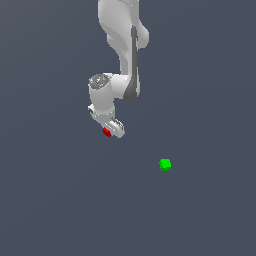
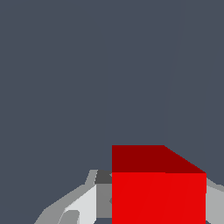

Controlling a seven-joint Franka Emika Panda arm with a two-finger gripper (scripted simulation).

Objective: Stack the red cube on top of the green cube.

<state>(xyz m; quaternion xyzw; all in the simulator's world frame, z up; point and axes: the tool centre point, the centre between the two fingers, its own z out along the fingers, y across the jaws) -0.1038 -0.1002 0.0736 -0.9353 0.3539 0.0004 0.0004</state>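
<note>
The red cube (image 1: 106, 132) sits between the fingers of my white gripper (image 1: 111, 131), which is shut on it. In the wrist view the red cube (image 2: 157, 188) fills the space between the two grey-white fingers (image 2: 83, 203). The green cube (image 1: 165, 164) rests on the dark grey floor, to the exterior view's right of the gripper and lower in that picture, well apart from it. The green cube does not show in the wrist view. Whether the red cube is lifted off the floor I cannot tell.
The white arm (image 1: 122, 45) reaches down from the top of the exterior view. The flat dark grey floor (image 1: 50, 200) spreads all around, with no other objects showing.
</note>
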